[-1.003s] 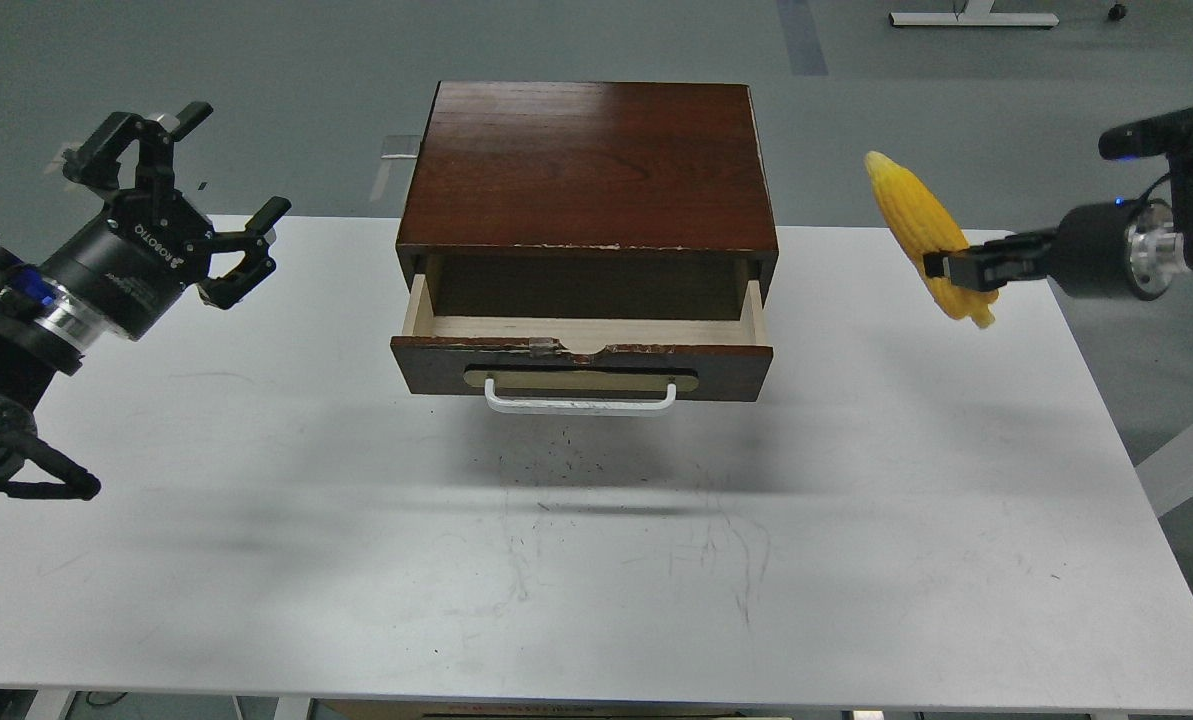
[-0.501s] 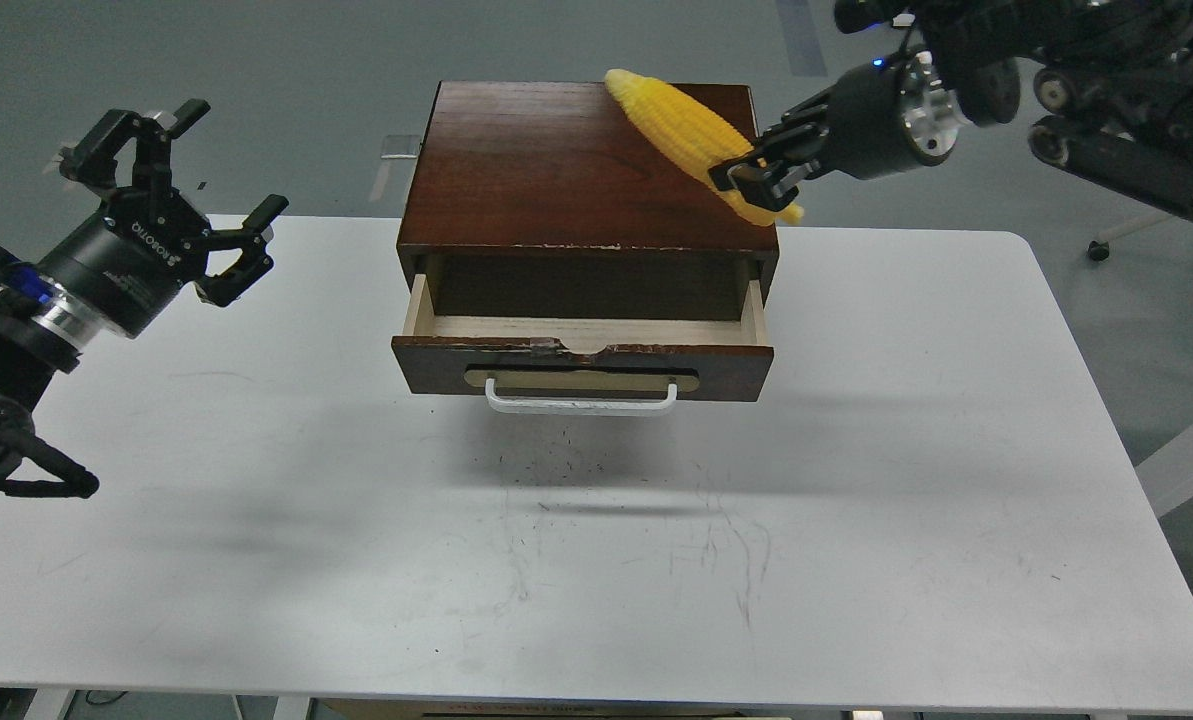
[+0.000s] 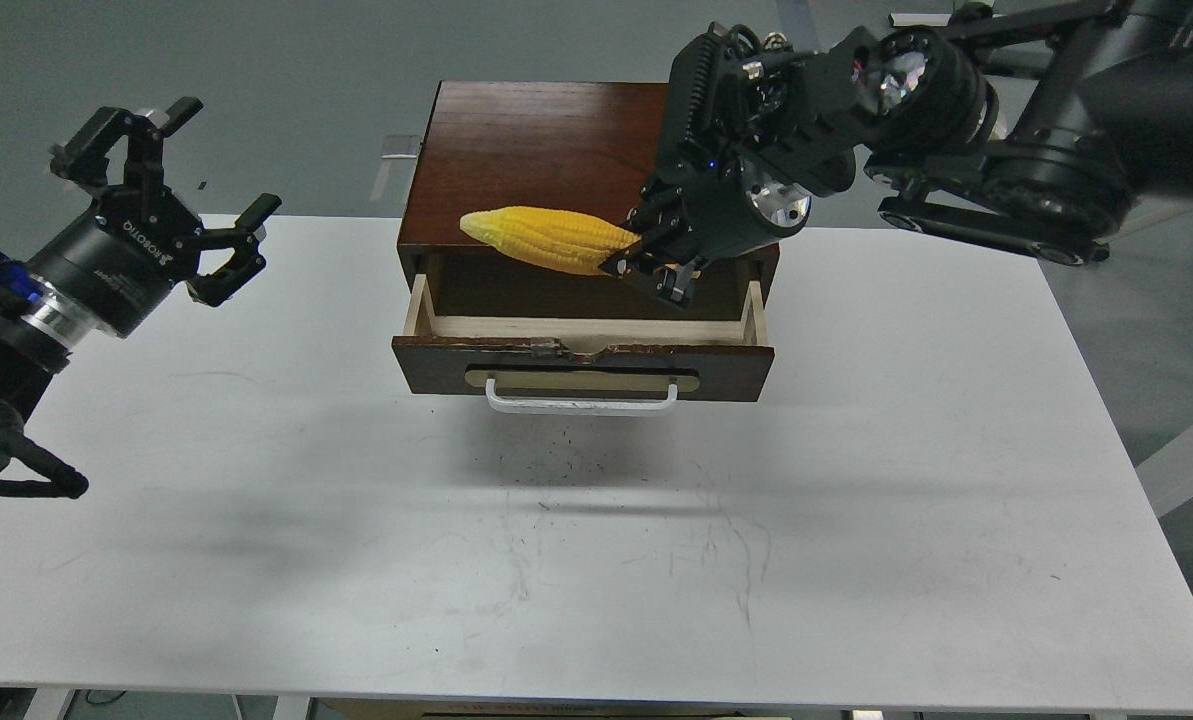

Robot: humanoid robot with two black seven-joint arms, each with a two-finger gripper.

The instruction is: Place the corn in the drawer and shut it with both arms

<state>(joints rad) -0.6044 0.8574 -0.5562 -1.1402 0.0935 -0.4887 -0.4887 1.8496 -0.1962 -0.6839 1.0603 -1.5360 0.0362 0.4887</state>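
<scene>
The drawer (image 3: 583, 368) stands pulled open from its dark reddish-brown cabinet (image 3: 546, 160) at the table's far middle; pale wood shows inside and a white bar handle (image 3: 580, 401) is on its front. My right gripper (image 3: 653, 262) is shut on the thick end of the yellow corn (image 3: 548, 238). It holds the corn lying level, tapered end to the left, just above the open drawer's back part. My left gripper (image 3: 178, 185) is open and empty, raised over the table's far left edge, well left of the drawer.
The white table (image 3: 596, 540) stretches in front of the drawer with scuff marks near its middle. My right arm (image 3: 1006, 150) reaches in over the cabinet's right rear corner. Grey floor lies behind the table.
My right gripper has carried the corn from over the table's far right corner, over the cabinet top, to just above the open drawer. The left gripper has barely moved.
</scene>
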